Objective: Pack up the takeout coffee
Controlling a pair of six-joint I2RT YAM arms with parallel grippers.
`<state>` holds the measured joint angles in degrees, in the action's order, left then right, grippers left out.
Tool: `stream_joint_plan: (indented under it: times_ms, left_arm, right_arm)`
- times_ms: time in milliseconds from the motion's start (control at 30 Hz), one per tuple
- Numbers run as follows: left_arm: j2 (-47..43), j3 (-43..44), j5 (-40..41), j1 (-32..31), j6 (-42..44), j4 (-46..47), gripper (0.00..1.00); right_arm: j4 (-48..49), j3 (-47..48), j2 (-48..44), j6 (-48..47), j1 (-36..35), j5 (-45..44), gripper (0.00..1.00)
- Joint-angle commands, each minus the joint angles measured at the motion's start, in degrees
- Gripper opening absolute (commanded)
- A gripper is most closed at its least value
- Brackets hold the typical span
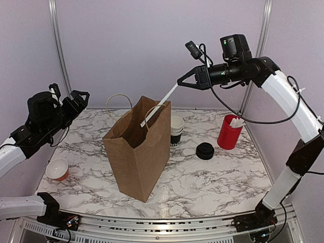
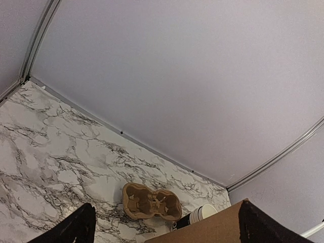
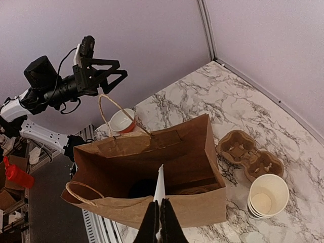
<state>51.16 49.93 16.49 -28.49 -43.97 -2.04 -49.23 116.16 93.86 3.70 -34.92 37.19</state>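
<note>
A brown paper bag (image 1: 137, 144) stands open mid-table. My right gripper (image 1: 181, 81) is high above its right rim, shut on a long thin white paper stick (image 1: 159, 107) that slants down into the bag's mouth. In the right wrist view the shut fingers (image 3: 159, 210) hold the stick (image 3: 160, 185) over the bag (image 3: 202, 207). A dark round shape (image 3: 142, 187) lies on the bag's floor; I cannot tell whether it is the lidded black coffee cup. My left gripper (image 1: 67, 94) is open and empty, raised at the left, away from the bag.
A stack of lidless cups (image 1: 176, 130), a black lid (image 1: 205, 151) and a red cup with white packets (image 1: 230, 131) stand right of the bag. A small orange cup (image 1: 57, 169) sits front left. A pulp cup carrier (image 2: 152, 202) lies behind the bag.
</note>
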Motion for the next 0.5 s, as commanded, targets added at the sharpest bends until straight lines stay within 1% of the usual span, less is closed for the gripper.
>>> stream_joint_plan:
  times_ms: [0, 167, 300, 400, 467]
  left_arm:
    - [-0.39, -0.1, -0.23, 0.23, -0.11, -0.65, 0.99]
    - [-0.81, -0.31, 0.14, 0.24, 0.11, -0.68, 0.99]
    - [-0.67, -0.51, 0.2, 0.26, -0.09, -0.72, 0.99]
    - [-0.56, -0.54, 0.21, 0.21, -0.1, -0.68, 0.99]
    - [-0.47, -0.45, 0.21, 0.2, -0.09, -0.68, 0.99]
  right_arm:
    - [-1.96, 3.48, 1.33, -1.85, -1.79, -0.93, 0.06]
    - [-1.53, 2.95, 1.54, -1.91, -2.17, -0.8, 0.18]
    - [-1.02, 2.44, 1.24, -1.82, -2.17, -1.53, 0.3]
    - [-0.56, 1.81, 0.91, -1.77, -2.17, -2.48, 0.35]
    - [-0.36, 1.43, 0.72, -1.62, -2.17, -3.64, 0.44]
